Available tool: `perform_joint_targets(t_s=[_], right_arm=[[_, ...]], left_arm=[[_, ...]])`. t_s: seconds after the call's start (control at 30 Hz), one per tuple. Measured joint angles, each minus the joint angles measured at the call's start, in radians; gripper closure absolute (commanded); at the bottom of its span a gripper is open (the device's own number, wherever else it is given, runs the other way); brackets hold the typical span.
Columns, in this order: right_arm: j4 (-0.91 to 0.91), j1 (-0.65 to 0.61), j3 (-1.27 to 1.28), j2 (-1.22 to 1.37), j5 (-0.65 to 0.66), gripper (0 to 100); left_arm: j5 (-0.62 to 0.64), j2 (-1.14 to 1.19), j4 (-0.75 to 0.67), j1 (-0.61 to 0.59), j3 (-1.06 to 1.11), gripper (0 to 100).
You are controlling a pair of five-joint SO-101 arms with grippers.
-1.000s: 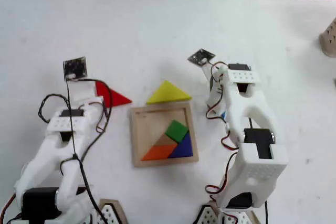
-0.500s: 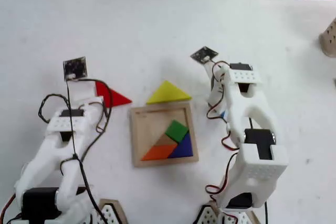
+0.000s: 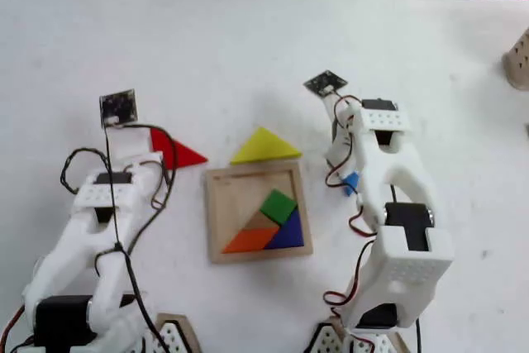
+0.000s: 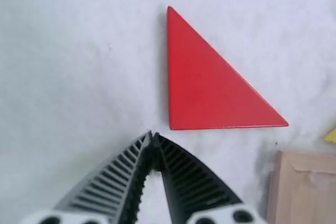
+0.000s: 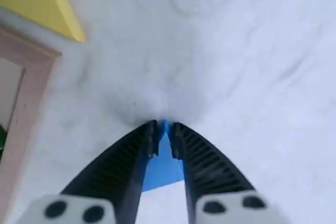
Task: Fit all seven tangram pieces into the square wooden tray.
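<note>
Four coloured pieces, a green square (image 3: 278,204), an orange parallelogram, a small brown triangle and a dark blue triangle (image 3: 289,236), are sitting in the lower right part of the square wooden tray (image 3: 234,196) at the centre of the high view. A yellow triangle (image 3: 264,146) is lying on the white tabletop (image 3: 207,55) just above the tray. A red triangle (image 3: 176,153) is lying to the upper left, just beside the left claw (image 4: 153,139), whose tips are pressing together, empty. The right claw (image 5: 164,129), right of the tray, is over a small blue piece (image 5: 160,169).
</note>
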Motion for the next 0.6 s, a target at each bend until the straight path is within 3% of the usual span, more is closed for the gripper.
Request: perform_joint_targets(t_s=[0.23,0.33,0.47,0.6], right_arm=[[0.029,-0.002,0.002,-0.11,-0.052,96.7],[0.091,-0.002,0.002,-0.199,-0.078,87.6],[0.157,-0.002,0.037,-0.31,-0.196,77.1],[0.115,0.005,0.175,-0.373,-0.318,76.9]], left_arm=[[0.0,0.0,0.0,0.0,0.0,98],[0.0,0.0,0.0,0.0,0.0,98],[0.0,0.0,0.0,0.0,0.0,98],[0.0,0.0,0.0,0.0,0.0,98]])
